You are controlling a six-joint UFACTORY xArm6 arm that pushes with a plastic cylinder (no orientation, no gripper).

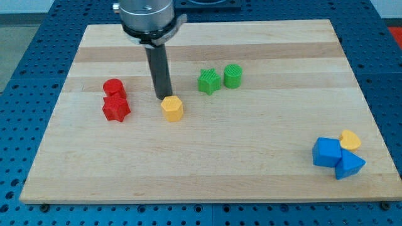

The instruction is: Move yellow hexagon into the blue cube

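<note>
My tip (164,96) sits just behind the yellow hexagon (172,108), on its far side and a touch to the left. The rod's end appears to touch the block's far edge, though contact cannot be told for certain. The rod stands upright, rising to a grey metal collar (148,17) at the far edge of the view. The arm ends in this plain rod and carries no fingers, so there is nothing to be spread, pressed together or pinching.

The yellow hexagon lies a little left of the middle of the wooden table (251,169), roughly halfway between its far and near edges.

The blue cube (327,152) rests near the right, near corner of the table, well apart from the hexagon. Against its right near side lies a blue triangular block (349,166), touching it. A small yellow block (350,139) with a rounded outline sits just behind and right of the cube, touching or nearly touching it; its exact shape is hard to make out.

To the left of the hexagon are two red blocks: a red cylinder (114,88) farther away, and a red star-shaped block (116,108) nearer, the two close against each other. To the right of the rod and farther back stand a green star-shaped block (209,81) and a green cylinder (232,76), just beside one another.
</note>
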